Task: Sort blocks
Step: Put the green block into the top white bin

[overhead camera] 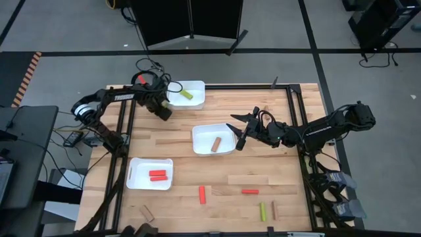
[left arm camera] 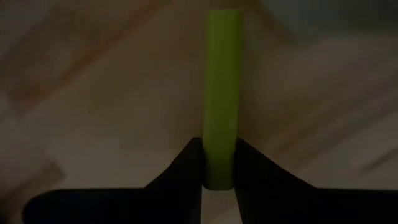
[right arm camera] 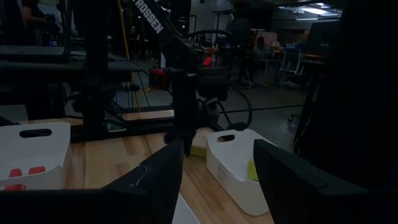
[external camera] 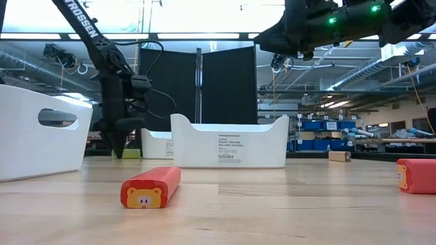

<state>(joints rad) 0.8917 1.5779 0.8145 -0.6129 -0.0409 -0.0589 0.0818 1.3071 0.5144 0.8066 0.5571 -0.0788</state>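
- Table: wooden top carrying three white trays and six loose blocks.
- Rear tray: holds one yellow-green block, lying diagonally.
- Centre tray: holds one tan block, long axis near front-to-back.
- Front-left tray: holds two red blocks, both lying left-to-right.
- Loose blocks near the front edge: two red, two tan, one yellow-green. A further tan block lies beside the right arm.
- Left gripper: just beside the rear tray, fingers clamped on a yellow-green block whose long axis points straight out from the fingers.
- Right gripper: at the centre tray's right edge, fingers spread, holding nothing.
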